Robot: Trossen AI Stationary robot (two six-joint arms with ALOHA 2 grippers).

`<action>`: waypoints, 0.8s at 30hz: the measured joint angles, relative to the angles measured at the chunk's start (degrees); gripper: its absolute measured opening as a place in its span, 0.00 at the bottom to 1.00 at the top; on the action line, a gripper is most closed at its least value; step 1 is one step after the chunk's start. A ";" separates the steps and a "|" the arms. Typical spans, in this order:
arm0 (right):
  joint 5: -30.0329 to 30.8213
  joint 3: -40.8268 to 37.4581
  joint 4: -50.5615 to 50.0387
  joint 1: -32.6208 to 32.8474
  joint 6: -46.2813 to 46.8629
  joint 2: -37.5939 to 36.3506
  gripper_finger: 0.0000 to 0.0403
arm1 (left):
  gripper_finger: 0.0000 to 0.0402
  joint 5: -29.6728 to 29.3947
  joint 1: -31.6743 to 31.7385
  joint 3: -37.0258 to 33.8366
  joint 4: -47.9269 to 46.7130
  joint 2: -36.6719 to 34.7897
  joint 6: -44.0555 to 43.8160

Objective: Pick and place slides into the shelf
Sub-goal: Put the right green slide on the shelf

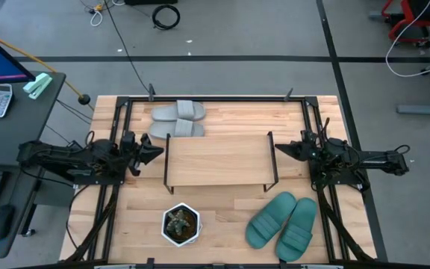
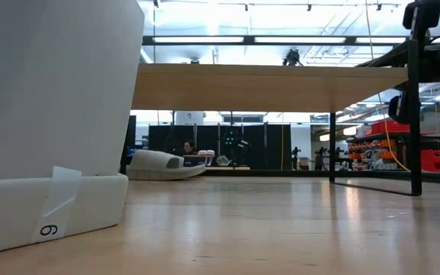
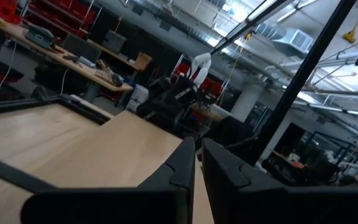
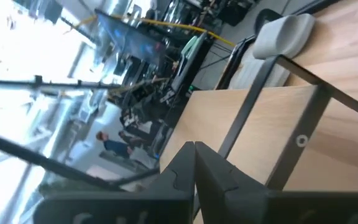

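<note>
The shelf (image 1: 219,158), a light board on thin black legs, stands at the table's middle. A light grey pair of slides (image 1: 178,119) lies sole-down beyond the shelf's far left corner. It also shows as the grey slide (image 4: 281,34) in the right wrist view. A teal-green pair of slides (image 1: 282,224) lies sole-down near the front right. My left gripper (image 1: 159,152) hangs shut just off the shelf's left end, above the table. My right gripper (image 1: 278,149) hangs shut just off the shelf's right end. Both hold nothing.
A white pot with a small plant (image 1: 180,224) stands near the front edge, left of the teal pair. In the low view it fills the left as a white pot (image 2: 52,114). Black frame rails run along the table's left, right and far edges.
</note>
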 joint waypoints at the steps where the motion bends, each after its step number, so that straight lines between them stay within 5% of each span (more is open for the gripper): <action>1: 0.29 0.00 0.00 0.00 0.70 -0.01 0.03 | 0.10 0.00 0.00 0.01 0.68 -0.02 0.05; 15: 5.87 0.02 0.21 -0.01 0.65 0.02 0.03 | 0.04 -3.37 0.01 3.31 -0.07 1.44 -1.43; 24: 2.45 1.06 2.12 -0.01 -1.89 0.04 0.03 | 0.09 -4.78 4.12 11.37 -9.10 7.77 -5.89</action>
